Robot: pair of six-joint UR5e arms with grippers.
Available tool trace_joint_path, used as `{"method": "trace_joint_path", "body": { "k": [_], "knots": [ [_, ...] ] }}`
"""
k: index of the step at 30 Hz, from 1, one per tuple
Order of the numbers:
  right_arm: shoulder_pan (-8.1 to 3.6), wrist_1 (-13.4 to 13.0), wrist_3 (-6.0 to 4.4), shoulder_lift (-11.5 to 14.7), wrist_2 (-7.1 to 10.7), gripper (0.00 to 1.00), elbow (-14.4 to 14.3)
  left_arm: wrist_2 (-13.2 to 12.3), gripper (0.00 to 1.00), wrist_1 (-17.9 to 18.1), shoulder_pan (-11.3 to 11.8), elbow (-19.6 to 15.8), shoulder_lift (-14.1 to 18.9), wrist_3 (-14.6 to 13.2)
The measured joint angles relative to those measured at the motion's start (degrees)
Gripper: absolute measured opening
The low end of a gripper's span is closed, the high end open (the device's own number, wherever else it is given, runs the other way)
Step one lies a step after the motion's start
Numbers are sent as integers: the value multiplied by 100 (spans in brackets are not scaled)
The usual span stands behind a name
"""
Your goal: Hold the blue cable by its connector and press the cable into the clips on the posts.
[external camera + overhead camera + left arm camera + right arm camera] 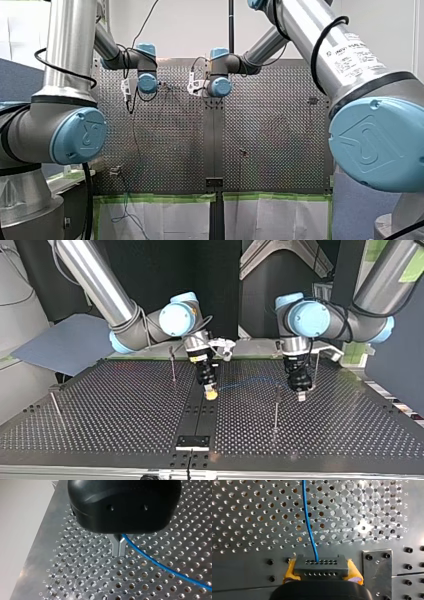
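— How did the blue cable (252, 382) look to you?
— You saw it thin, stretched over the perforated table (125, 405) between both grippers. At the top view's left, my right gripper (211, 392) pointed down, its yellow pads (290, 571) clamped on the grey connector (320, 566). At the right, my left gripper (300, 392) pinched the cable between its metal fingers (116, 547).

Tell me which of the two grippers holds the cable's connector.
My right gripper: its yellow pads clamp the dark connector. My left gripper pinches only the blue cable itself.
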State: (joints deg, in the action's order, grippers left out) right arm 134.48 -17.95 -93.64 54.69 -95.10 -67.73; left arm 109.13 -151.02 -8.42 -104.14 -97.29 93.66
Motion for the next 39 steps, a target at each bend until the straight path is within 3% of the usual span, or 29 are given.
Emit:
{"method": "trace_joint_path", "body": {
  "k": [9, 19, 30, 39],
  "knots": [
    [-71, 0, 4, -66, 50, 0, 101, -207, 0, -78, 72, 193, -53, 67],
    [-174, 5, 19, -307, 78, 0, 318, -418, 0, -312, 156, 584, -447, 79],
    [-448, 1, -5, -350, 58, 0, 411, -475, 0, -308, 278, 659, -480, 84],
    [-504, 1, 14, -360, 104, 0, 413, -406, 0, -354, 305, 661, -480, 83]
  ]
}}
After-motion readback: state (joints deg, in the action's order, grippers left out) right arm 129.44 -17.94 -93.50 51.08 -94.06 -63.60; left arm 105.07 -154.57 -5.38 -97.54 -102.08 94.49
